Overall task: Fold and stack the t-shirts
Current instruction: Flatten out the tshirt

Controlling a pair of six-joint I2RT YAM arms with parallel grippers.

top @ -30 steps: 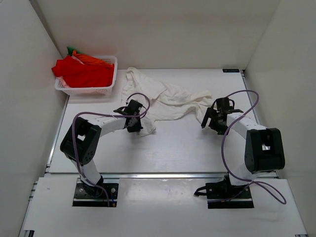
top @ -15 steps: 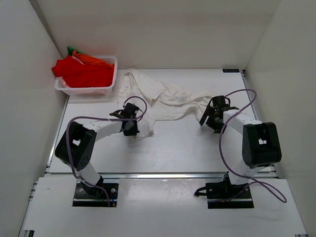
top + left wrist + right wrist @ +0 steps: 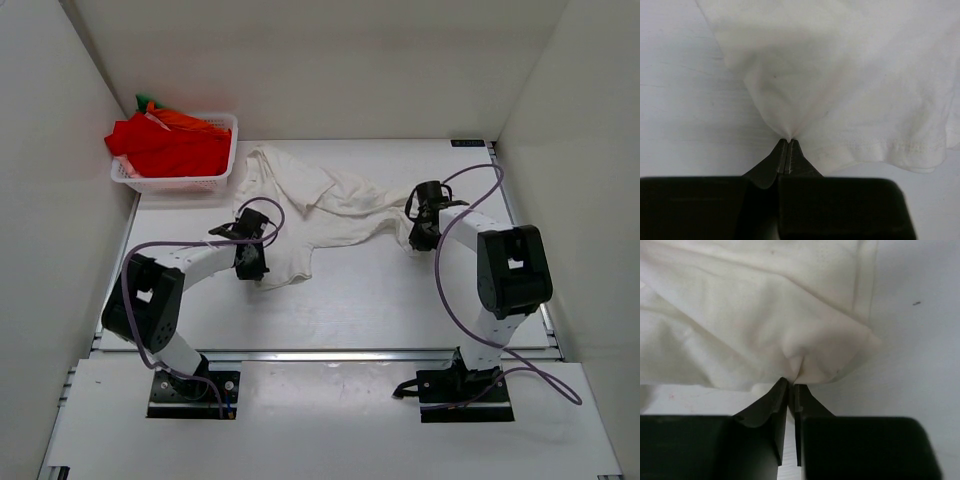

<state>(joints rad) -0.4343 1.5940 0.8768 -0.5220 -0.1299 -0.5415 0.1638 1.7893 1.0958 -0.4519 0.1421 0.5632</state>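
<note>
Far left on the desk (image 3: 380, 300), the basket (image 3: 222, 150) holds a red shirt (image 3: 170, 150), with an orange shirt (image 3: 185, 118) and a bit of green shirt (image 3: 147, 101) at the back. Left pincer (image 3: 788, 143): jaws pressed together on a pinch of the white shirt (image 3: 340, 205) close to its stitched hem, cloth tented into the tips. White shirt lies rumpled across mid-desk, one end just beside the basket, the other at the right pincer (image 3: 791, 382). Right pincer: jaws nearly touching, clamped on a bunched fold at the shirt's right end, low over the desk.
</note>
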